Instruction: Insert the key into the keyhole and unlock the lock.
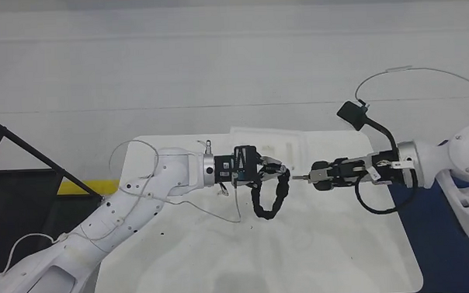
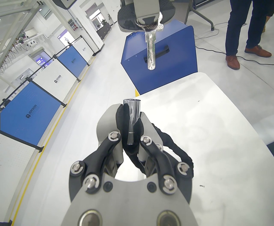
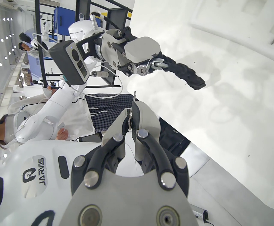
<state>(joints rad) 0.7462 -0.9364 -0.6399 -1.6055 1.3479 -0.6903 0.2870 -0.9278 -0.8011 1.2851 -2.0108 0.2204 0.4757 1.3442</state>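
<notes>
My left gripper [image 1: 276,171] is shut on the chrome cylinder of a lock [image 2: 132,115] with a black fabric-covered cable loop [image 1: 267,201] hanging below it above the white table [image 1: 339,252]. In the right wrist view the lock's round keyhole face [image 3: 142,70] points toward my right gripper. My right gripper [image 1: 313,176] is shut on a silver key [image 2: 150,54], blade pointing at the lock. The key tip [image 1: 298,177] stands a small gap from the keyhole end, roughly in line with it. In the right wrist view the key [image 3: 133,107] shows edge-on between the pads.
A flat white foam tray [image 1: 277,145] lies at the table's far edge behind the grippers. A blue cabinet [image 2: 162,64] stands off the table's end. A black frame [image 1: 17,154] stands to the left. The table's near half is bare.
</notes>
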